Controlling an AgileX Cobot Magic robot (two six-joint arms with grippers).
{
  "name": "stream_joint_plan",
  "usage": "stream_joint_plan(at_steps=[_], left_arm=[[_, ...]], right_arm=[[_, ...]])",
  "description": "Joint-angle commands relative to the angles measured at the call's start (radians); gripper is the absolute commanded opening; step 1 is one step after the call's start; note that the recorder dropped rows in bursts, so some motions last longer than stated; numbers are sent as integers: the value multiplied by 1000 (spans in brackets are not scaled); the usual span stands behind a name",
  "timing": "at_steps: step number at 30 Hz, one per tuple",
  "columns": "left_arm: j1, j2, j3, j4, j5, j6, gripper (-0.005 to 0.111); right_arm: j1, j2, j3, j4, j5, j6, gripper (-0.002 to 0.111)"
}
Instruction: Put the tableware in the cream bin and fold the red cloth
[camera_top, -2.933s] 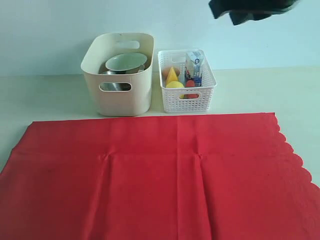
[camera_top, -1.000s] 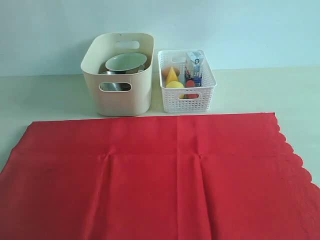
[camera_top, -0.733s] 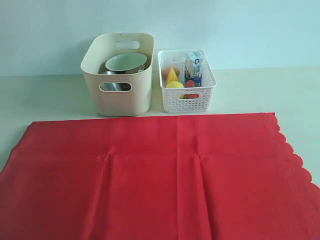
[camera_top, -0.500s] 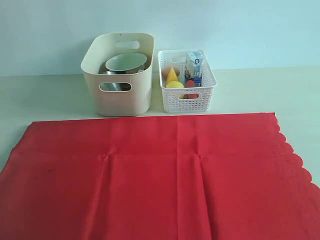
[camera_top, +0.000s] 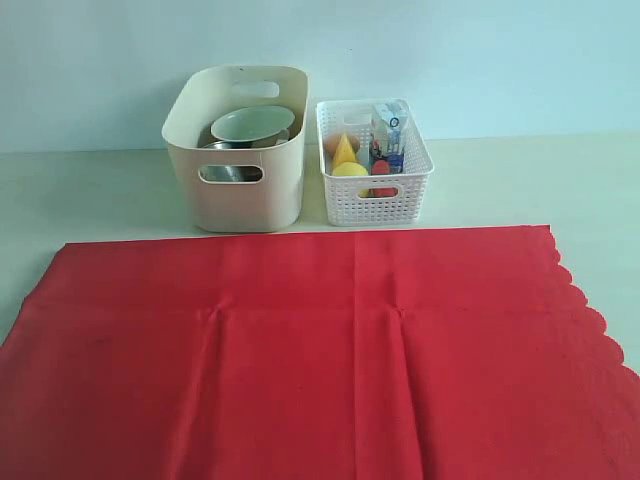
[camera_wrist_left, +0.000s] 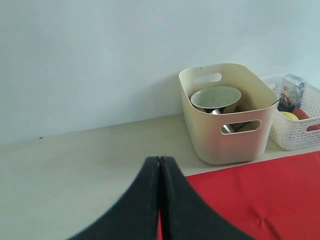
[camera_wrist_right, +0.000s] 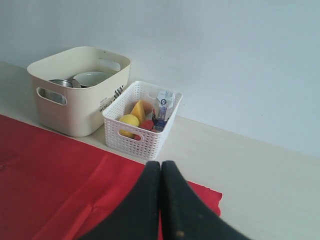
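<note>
Red cloth (camera_top: 320, 350) lies flat and unfolded over the near half of the pale tabletop (camera_top: 90, 190), scalloped edge at the right. Cream bin (camera_top: 240, 205) stands near the far edge, before a plain light wall (camera_top: 450, 60), holding the pale green-white bowl (camera_top: 250, 124); white lattice basket (camera_top: 375, 205) just beside it. Left gripper (camera_wrist_left: 159, 165) and right gripper (camera_wrist_right: 161, 170): jaws pressed together, nothing held.

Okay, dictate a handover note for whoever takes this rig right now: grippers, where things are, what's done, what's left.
Left gripper: shut, holding nothing.
Right gripper: shut, holding nothing.
Cream bin stands behind the red cloth and holds the pale bowl and steel cup. No other tableware shows outside it.
Done, apparently: tableware binned.
Left: the cloth lies flat and unfolded, so fold it.
</note>
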Motion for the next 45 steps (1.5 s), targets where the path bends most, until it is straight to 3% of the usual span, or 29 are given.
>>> stream_joint_plan(at_steps=[1, 15, 21, 28, 37, 41, 45], left_arm=[[-7, 3, -9, 2, -6, -2, 0], [-7, 3, -9, -17, -8, -2, 0], [-7, 51, 15, -54, 31, -8, 0], [-5, 335, -18, -61, 61, -89, 0], [-5, 805, -249, -55, 280, -98, 0], [36, 927, -318, -59, 313, -104, 0], [122, 1001, -366, -83, 361, -113, 0]], right_arm=[[-6, -4, 4, -5, -18, 7, 0], [-6, -4, 4, -1, -33, 9, 0], [-6, -4, 4, 101, -27, 14, 0], [-6, 39, -7, 130, -16, 61, 0], [-6, 319, -161, 124, 137, 31, 0], [-6, 490, -217, 124, 193, -30, 0], [-6, 668, -262, 106, 233, -49, 0]])
